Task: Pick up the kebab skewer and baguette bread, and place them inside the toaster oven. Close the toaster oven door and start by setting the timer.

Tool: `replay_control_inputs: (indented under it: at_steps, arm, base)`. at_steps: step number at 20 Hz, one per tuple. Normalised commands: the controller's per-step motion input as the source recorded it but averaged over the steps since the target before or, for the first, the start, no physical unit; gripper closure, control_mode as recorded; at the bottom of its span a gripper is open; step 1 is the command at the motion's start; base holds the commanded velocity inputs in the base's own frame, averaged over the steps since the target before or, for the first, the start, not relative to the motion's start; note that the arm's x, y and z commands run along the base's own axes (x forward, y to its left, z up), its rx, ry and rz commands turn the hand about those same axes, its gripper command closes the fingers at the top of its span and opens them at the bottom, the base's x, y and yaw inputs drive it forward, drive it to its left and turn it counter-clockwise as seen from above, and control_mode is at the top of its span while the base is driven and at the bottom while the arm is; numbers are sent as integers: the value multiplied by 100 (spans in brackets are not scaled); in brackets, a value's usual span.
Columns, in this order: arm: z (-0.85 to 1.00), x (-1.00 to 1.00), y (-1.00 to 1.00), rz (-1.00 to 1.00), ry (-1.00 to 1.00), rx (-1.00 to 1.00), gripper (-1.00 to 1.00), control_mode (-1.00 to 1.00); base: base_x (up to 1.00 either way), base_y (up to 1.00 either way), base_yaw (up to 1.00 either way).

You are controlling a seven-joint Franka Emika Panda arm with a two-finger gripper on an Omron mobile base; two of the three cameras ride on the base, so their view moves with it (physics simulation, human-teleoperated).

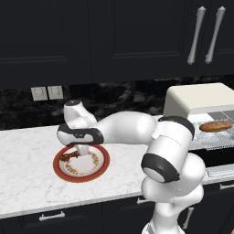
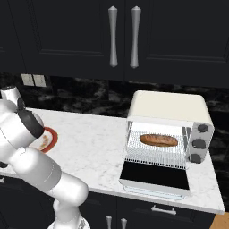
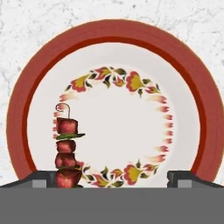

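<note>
On the wire rack of the toaster oven (image 2: 167, 107) lies the baguette bread (image 2: 159, 140) — first item done. The toaster oven door (image 2: 154, 175) hangs open, flat. Over the plate (image 3: 210, 113) the gripper (image 3: 111, 178) hovers, jaws spread wide, holding nothing; the kebab skewer (image 3: 66, 151) lies near the left fingertip, off-centre. Left — grasp skewer, load it, shut door, set timer.

skewer (image 3: 66, 148) on plate (image 1: 103, 167) | baguette (image 2: 158, 140) in oven (image 2: 167, 107), right of plate
</note>
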Motion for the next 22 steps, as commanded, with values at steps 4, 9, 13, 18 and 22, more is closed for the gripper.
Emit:
replay_control_inputs:
  at_steps: [4, 9, 13, 18, 22]
  arm:
    - [-28, 18, 0, 0, -10, 0, -100, -100]
    - [-15, 7, 0, 0, -7, 0, -100, -100]
    - [-10, 7, 0, 0, -4, 1, -100, -100]
    - [-8, 4, 0, 0, -1, 0, -100, -100]
    - [-8, 0, 1, 0, 0, 0, -100, -100]
  base:
    - [0, 0, 0]
    - [0, 0, 0]
    - [0, 0, 0]
    - [0, 0, 0]
    - [0, 0, 0]
